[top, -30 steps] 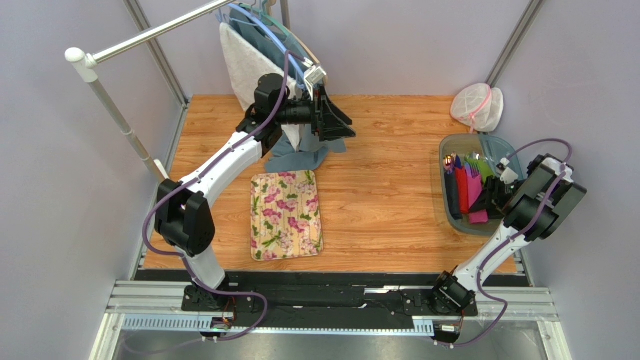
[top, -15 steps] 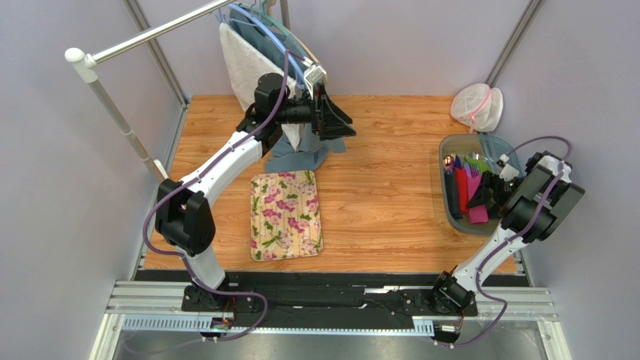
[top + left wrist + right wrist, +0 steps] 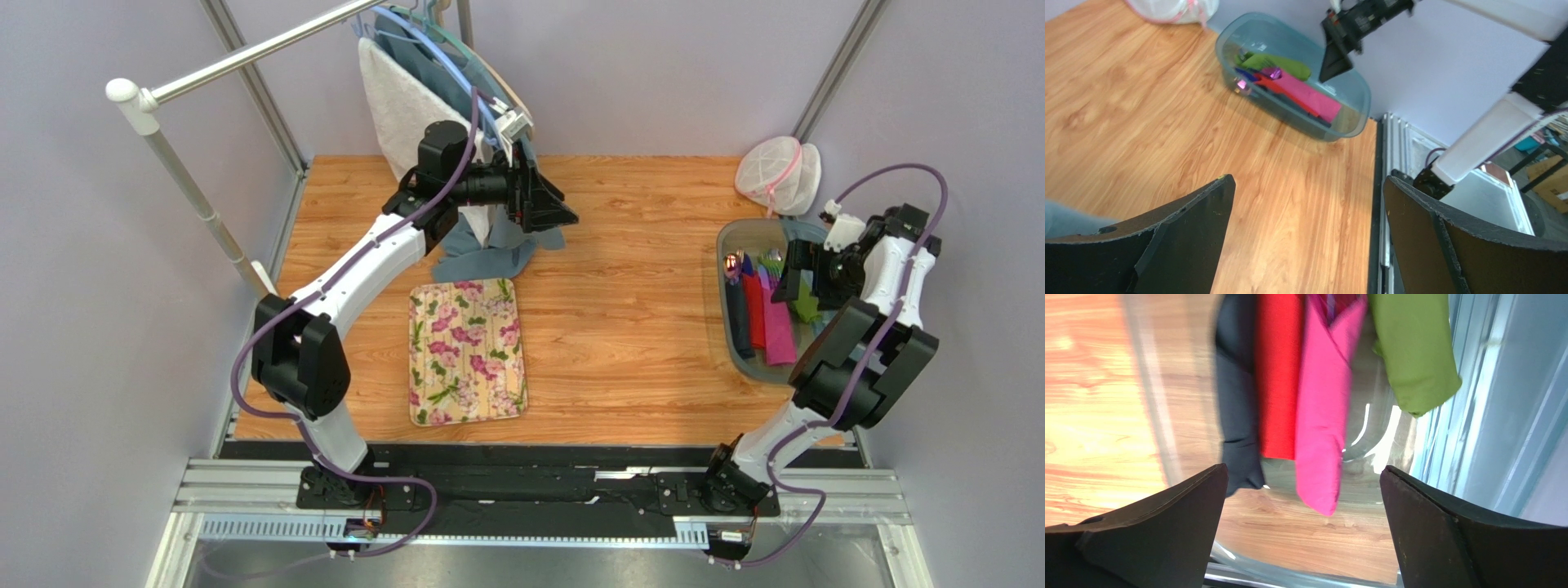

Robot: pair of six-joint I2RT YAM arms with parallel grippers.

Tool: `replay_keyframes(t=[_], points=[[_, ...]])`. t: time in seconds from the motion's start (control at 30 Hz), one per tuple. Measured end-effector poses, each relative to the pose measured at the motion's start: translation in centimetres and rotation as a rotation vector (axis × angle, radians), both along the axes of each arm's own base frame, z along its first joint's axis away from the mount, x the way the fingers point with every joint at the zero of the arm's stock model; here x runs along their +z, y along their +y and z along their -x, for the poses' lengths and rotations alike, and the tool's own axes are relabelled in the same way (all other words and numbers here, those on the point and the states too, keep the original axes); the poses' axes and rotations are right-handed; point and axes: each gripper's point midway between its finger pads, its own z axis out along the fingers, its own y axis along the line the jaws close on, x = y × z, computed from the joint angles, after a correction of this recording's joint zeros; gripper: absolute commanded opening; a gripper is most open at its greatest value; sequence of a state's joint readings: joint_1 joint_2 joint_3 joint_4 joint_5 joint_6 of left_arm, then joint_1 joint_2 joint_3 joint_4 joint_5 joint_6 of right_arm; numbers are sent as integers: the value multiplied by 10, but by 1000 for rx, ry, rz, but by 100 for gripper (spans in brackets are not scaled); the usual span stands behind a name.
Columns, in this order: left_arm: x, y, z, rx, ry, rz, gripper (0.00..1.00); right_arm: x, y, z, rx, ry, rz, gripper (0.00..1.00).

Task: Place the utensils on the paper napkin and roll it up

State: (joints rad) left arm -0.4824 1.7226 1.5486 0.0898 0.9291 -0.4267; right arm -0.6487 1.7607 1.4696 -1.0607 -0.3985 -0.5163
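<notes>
Four folded sheets lay side by side in one clear tub at the 3 o'clock edge of the table: black, red, green and the magenta paper napkin. We could not count the utensils, only glints at the tub's 12 o'clock end. The right gripper hung over the tub, jaws spread, empty. The left gripper, likewise spread and empty, pointed past hanging cloths at 12 o'clock of one flowered mat. We saw lilac walls around the wood-grain surface.

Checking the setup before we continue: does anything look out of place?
A grey-blue cloth lies crumpled on the table just beyond the flowered mat, under the hanging cloths, as if it slipped off.
</notes>
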Motion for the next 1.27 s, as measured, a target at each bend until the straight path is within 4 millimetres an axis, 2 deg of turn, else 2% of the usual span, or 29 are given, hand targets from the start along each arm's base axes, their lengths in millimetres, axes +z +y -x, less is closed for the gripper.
replay_keyframes(t=[0.1,0.2,0.33,0.5,0.63,0.8,0.97,1.13,1.27], points=[[-9,11,-6,41,37,-61,99,28,16,-10,50,-58,42,100],[2,28,-13,74,56,-98,99,63,38,-28,113,-143,78,100],[20,58,-26,146,38,-137,99,110,86,-51,200,-268,77,100],[6,95,-21,271,62,-285,99,137,161,-61,317,-341,9,100],[-2,127,-3,367,49,-413,99,141,210,-63,387,-359,-55,100],[-23,164,53,389,3,-521,99,121,247,-40,442,-324,-116,100],[-50,185,85,388,-27,-605,99,97,252,-13,425,-284,-152,100],[-82,203,86,452,26,-695,99,88,254,11,413,-317,-159,100],[-91,211,80,524,64,-720,99,86,260,26,421,-357,-160,100]])
